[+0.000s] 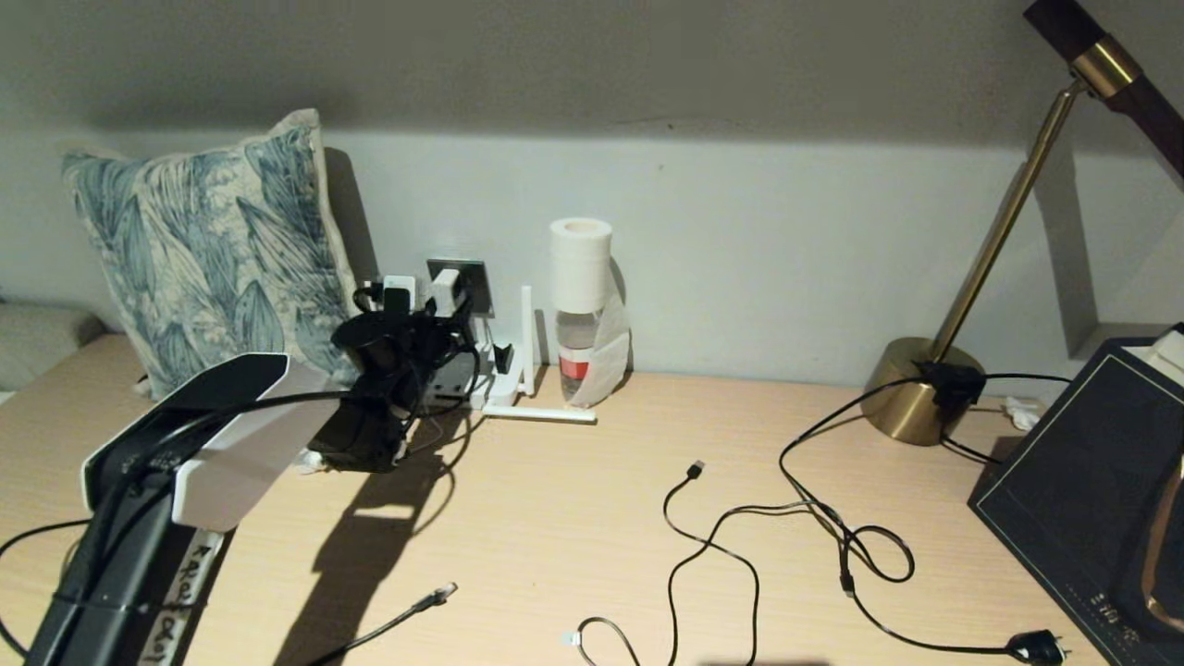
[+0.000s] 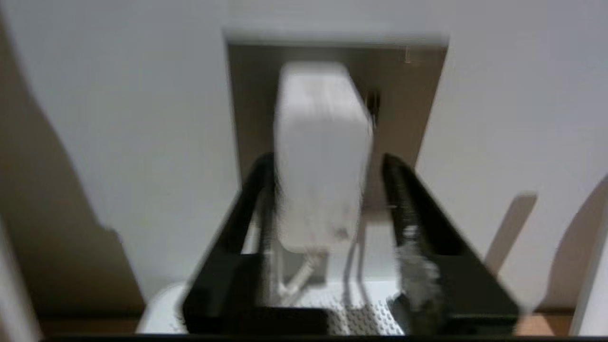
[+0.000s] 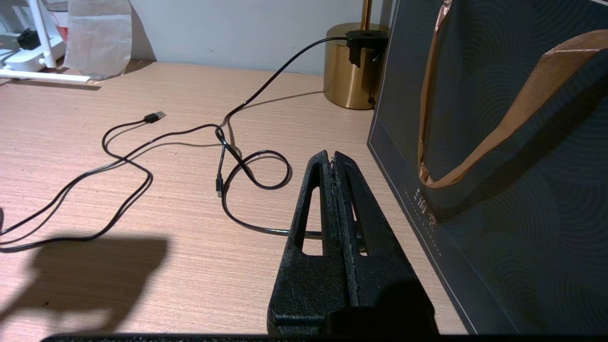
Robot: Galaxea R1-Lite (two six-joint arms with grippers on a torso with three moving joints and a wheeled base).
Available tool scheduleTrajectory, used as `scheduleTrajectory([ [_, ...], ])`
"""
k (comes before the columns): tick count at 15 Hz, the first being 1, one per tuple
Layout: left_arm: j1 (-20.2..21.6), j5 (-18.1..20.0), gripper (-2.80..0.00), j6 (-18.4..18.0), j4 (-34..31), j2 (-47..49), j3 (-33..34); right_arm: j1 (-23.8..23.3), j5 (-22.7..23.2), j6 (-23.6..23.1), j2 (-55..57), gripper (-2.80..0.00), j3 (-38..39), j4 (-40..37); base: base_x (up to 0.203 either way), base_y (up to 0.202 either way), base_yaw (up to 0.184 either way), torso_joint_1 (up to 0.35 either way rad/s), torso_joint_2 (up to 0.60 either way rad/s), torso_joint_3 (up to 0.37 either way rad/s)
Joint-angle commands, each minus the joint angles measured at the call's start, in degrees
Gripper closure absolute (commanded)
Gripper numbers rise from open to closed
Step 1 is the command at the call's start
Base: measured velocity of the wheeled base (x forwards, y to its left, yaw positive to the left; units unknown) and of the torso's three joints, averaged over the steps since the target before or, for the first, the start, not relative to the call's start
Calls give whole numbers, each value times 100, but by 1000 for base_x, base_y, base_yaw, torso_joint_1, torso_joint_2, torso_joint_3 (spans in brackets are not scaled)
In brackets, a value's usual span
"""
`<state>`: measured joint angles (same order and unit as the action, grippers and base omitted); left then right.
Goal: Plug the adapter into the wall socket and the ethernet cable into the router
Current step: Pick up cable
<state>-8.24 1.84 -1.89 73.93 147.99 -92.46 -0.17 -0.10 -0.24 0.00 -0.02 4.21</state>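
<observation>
Sitting in the grey metal wall socket (image 2: 418, 95), the smooth white adapter (image 2: 323, 156) has the left claw (image 2: 327, 166) partly open around it, fingers apart from it.

The right claw (image 3: 334, 159) is pressed shut, empty.

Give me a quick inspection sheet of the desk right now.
Surface: wooden desk, lit.
Job's things: adapter against wall socket; router below it; ethernet cable lying loose at the desk's front.
Clutter: bottle, pillow, dark bag.
Grippers: left gripper open around the adapter, a gap on one side; right gripper shut, holding nothing.
Cables: USB cable and plug cord tangled.
Surroundings: brass lamp, wall.
</observation>
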Motion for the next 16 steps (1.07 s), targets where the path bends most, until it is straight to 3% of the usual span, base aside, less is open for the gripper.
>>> scheduleTrajectory([
  [1, 7, -11, -280, -4, 157, -32, 73, -1, 7, -2, 0, 0, 152, 1, 0, 0, 0, 0, 0, 0],
  [8, 2, -9, -280, -12, 552, -619, 1114, -1, 7, -2, 0, 0, 152, 1, 0, 0, 0, 0, 0, 0],
  [13, -39, 16, -280, -21, 780, -1880, 2203, -1, 1, -2, 0, 0, 152, 1, 0, 0, 0, 0, 0, 0],
  [16, -73, 159, -280, -22, 785, -3024, 3179, -1, 1, -2, 0, 0, 152, 1, 0, 0, 0, 0, 0, 0],
])
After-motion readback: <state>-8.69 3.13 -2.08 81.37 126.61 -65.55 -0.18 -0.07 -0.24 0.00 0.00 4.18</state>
